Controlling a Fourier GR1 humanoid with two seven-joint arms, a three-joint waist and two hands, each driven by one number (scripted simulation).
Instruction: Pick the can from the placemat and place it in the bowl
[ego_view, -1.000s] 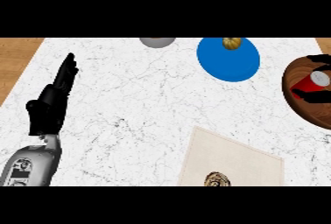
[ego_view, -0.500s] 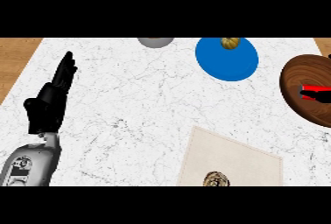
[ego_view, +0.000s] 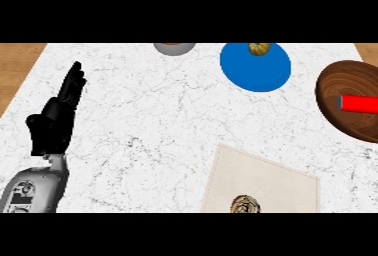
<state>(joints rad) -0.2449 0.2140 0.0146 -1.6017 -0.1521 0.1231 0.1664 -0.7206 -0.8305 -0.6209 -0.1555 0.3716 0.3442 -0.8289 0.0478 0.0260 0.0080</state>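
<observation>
Now lying on its side, the red can (ego_view: 359, 104) rests inside the wooden bowl (ego_view: 341, 100) at right; left hand (ego_view: 53, 125) stands open at left.

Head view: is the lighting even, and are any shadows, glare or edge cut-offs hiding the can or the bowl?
Head view: lighting is flat and even over the marble counter, with no glare or clear cast shadows. The wooden bowl is cut off by the right edge, and so is the red can lying in it. The placemat runs off the bottom. The left robot hand rests open at the left.
</observation>
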